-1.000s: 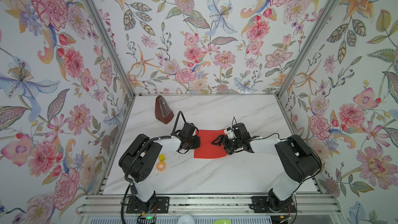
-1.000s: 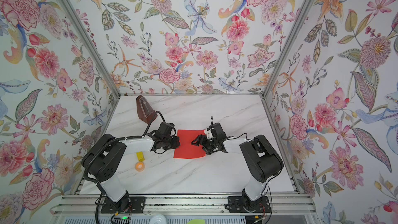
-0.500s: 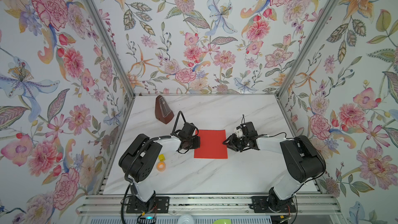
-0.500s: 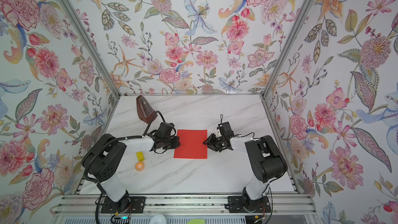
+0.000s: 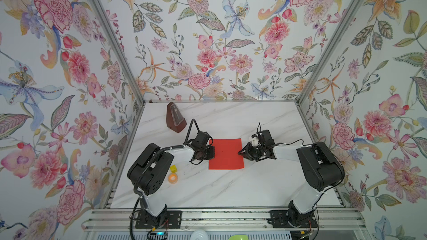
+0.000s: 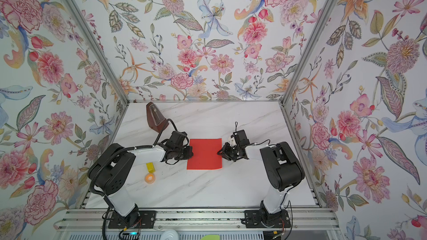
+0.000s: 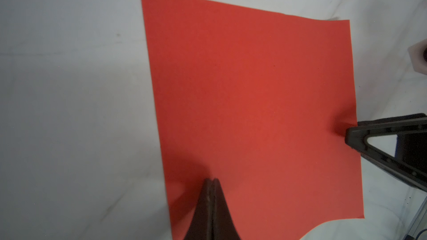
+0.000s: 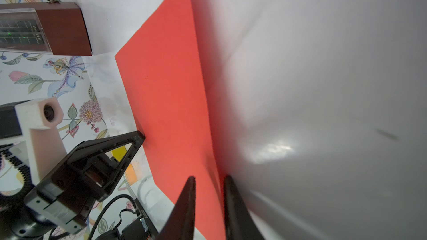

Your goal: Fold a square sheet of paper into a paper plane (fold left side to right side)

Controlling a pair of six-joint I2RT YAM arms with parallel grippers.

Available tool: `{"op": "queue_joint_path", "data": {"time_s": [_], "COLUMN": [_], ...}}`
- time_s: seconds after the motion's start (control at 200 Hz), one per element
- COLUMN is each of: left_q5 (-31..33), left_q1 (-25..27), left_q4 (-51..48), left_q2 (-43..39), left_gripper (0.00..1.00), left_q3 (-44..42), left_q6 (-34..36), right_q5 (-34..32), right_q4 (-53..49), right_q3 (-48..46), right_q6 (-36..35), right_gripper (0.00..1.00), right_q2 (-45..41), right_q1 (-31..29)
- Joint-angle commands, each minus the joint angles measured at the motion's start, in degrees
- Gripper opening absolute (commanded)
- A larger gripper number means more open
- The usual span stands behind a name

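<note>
The square sheet of paper [image 5: 226, 153] lies flat in the middle of the surface [image 5: 231, 188]. The left gripper [image 7: 211, 180] is closed, its tip resting on the sheet near the left edge, probably to pin it. The right gripper [image 8: 209, 177] has a narrow gap around the right edge, apparently ready to pinch it.

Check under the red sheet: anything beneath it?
Only the marble table shows around the red sheet, which lies nearly flat. Whatever is beneath its middle is covered.
</note>
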State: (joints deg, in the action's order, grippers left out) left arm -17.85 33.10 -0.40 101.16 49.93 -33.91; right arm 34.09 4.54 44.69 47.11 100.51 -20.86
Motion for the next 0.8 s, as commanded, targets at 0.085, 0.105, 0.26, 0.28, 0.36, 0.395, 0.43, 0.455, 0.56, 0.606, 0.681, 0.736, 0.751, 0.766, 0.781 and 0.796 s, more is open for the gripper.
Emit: {"op": "queue_joint_path", "data": {"time_s": [0.085, 0.105, 0.26, 0.28, 0.36, 0.395, 0.43, 0.455, 0.56, 0.606, 0.681, 0.736, 0.751, 0.766, 0.781, 0.796], "left_q5": [0.49, 0.45, 0.46, 0.53, 0.67, 1.11, 1.53, 1.86, 3.63, 4.71, 6.84, 8.65, 9.03, 9.33, 9.68, 9.97], "left_q1": [-0.40, -0.47, -0.45, -0.54, -0.50, -0.55, -0.58, -0.73, -0.85, -0.83, -0.93, -1.05, -1.03, -1.06, -1.10, -1.16], "left_q4": [-5.81, -5.75, -5.72, -5.68, -4.93, -4.51, -3.99, -3.60, -0.24, 1.63, 4.51, 6.78, 7.36, 8.07, 8.68, 9.51], "left_q2": [0.44, 0.44, -0.04, -0.23, -1.93, -3.08, -4.39, -5.50, -11.11, -15.47, -20.77, -24.41, -25.43, -26.46, -27.45, -28.41], "left_gripper": [0.00, 0.00, 0.00, 0.00, 0.00, 0.00, 0.00, 0.02, 0.16, 0.21, 0.29, 0.35, 0.37, 0.38, 0.39, 0.40], "left_q3": [-0.10, -0.10, 0.07, 0.06, -0.23, -0.40, -0.61, -0.77, -2.42, -3.64, -5.83, -7.48, -8.01, -8.54, -9.06, -9.51], "left_q6": [0.60, 0.64, 0.85, 0.86, 0.86, 0.86, 0.99, 1.12, 2.29, 2.95, 4.43, 5.76, 6.07, 6.46, 6.80, 7.13], "right_q5": [-0.14, -0.31, -1.18, -1.30, -2.04, -2.53, -3.63, -5.01, -12.17, -15.26, -20.14, -22.90, -23.90, -24.81, -25.74, -26.79], "right_q4": [-0.99, -1.18, -2.58, -2.80, -3.83, -4.47, -5.95, -7.68, -16.05, -19.06, -24.31, -27.46, -28.15, -28.80, -29.22, -29.74], "right_q3": [1.34, 1.34, 1.83, 1.95, 2.23, 2.54, 3.17, 3.99, 8.50, 10.37, 14.33, 17.13, 17.93, 18.61, 19.21, 19.66], "right_q6": [-1.65, -1.81, -2.80, -2.90, -4.16, -5.06, -6.24, -7.28, -14.53, -17.93, -24.91, -29.66, -30.49, -31.84, -33.00, -33.94], "right_gripper": [0.17, 0.16, 0.05, 0.03, 0.00, 0.00, 0.00, 0.00, 0.00, 0.00, 0.00, 0.00, 0.00, 0.00, 0.00, 0.00], "right_q2": [0.59, 0.49, 0.25, 0.12, -1.30, -2.19, -3.08, -3.75, -6.96, -8.40, -10.69, -12.18, -12.60, -13.04, -13.56, -13.98], "right_q1": [0.55, 0.56, 0.55, 0.48, 0.30, 0.13, -0.13, -0.34, -2.13, -3.29, -5.48, -6.88, -7.22, -7.52, -7.87, -8.22]}}
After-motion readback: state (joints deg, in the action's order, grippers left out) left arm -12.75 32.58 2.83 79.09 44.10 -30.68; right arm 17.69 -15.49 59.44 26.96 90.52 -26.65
